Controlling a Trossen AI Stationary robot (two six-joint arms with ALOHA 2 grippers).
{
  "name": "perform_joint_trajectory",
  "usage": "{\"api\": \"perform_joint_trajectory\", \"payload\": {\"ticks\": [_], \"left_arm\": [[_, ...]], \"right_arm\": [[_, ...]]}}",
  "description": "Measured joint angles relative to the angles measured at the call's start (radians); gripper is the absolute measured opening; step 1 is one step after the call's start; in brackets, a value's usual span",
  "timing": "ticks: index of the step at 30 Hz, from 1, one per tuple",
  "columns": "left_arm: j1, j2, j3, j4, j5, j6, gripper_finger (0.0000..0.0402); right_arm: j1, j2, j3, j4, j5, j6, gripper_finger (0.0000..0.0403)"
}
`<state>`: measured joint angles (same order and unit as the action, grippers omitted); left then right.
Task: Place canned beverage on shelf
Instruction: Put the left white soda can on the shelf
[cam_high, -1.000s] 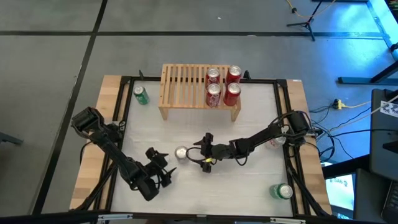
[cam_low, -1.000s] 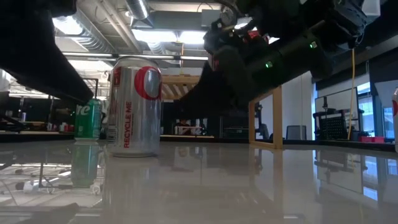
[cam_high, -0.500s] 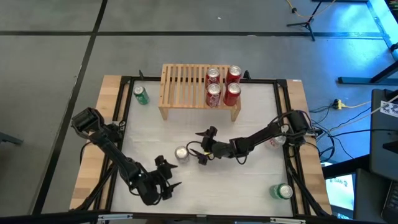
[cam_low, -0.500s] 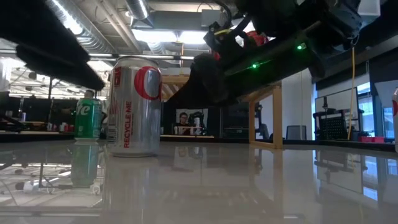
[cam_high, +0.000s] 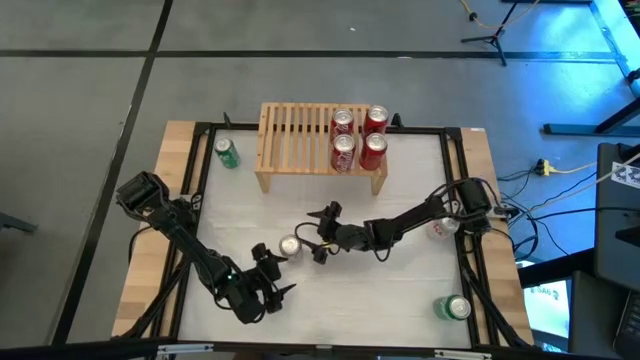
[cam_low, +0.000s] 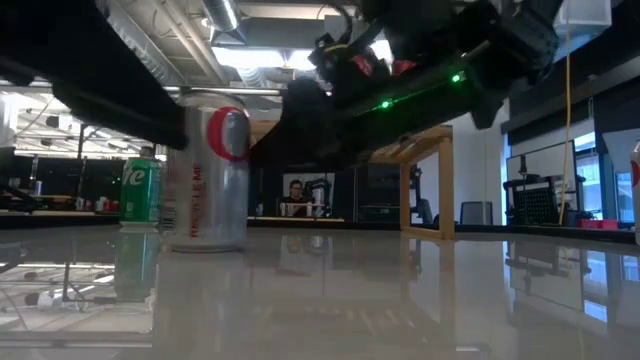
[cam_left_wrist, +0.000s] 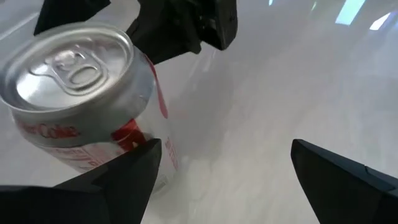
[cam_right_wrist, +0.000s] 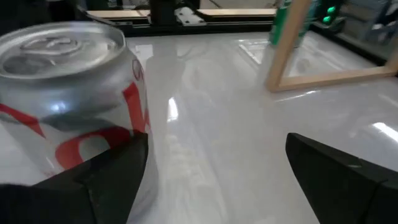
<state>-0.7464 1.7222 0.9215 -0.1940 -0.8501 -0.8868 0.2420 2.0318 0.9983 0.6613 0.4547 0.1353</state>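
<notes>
White desk (cam_high: 400, 290) framed by dark rails, seen from above. The shelf (cam_high: 295, 135), a low slatted light-wood rack, stands at the far edge; four red cans (cam_high: 358, 138) are grouped upright on its right end, and the rest of its slats are bare. A silver canned beverage (cam_high: 290, 246) with red lettering stands upright near the middle of the desk, well in front of the shelf.

Other cans: a green can (cam_high: 227, 153) stands beside the shelf's left leg, a second green can (cam_high: 452, 308) sits at the near right corner, and a further can (cam_high: 437, 229) lies partly hidden under the right arm.

Right arm: stretched low across the desk from its base at the right edge; the right gripper (cam_high: 317, 231) has its fingers spread wide just to the right of the silver can, one finger close beside the can, neither seen pressing it.

Left arm: reaching from the left edge; the left gripper (cam_high: 272, 277) sits just in front of the same can, fingers wide apart, holding nothing.
</notes>
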Motion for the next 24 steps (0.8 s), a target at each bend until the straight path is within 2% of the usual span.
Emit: {"api": "perform_joint_trajectory", "payload": {"ticks": [6, 11, 15, 19, 24], "left_arm": [[-0.017, 0.000, 0.000, -0.105, 0.001, -0.116, 0.0350], [-0.038, 0.000, 0.000, -0.216, -0.002, -0.219, 0.0350], [-0.044, 0.000, 0.000, -0.305, -0.009, -0.314, 0.0350], [-0.047, 0.000, 0.000, -0.331, 0.029, -0.357, 0.0350], [-0.061, 0.000, 0.000, -0.229, 0.147, -0.241, 0.0350]], "right_arm": [[0.018, 0.023, 0.027, -0.079, -0.036, 0.015, 0.0381], [0.050, 0.022, 0.055, -0.076, -0.063, 0.009, 0.0381], [0.074, 0.022, 0.085, -0.107, -0.069, -0.034, 0.0381], [0.089, 0.022, 0.124, -0.239, 0.052, -0.090, 0.0381], [0.076, 0.022, 0.167, -0.409, 0.259, -0.083, 0.0381]]}}
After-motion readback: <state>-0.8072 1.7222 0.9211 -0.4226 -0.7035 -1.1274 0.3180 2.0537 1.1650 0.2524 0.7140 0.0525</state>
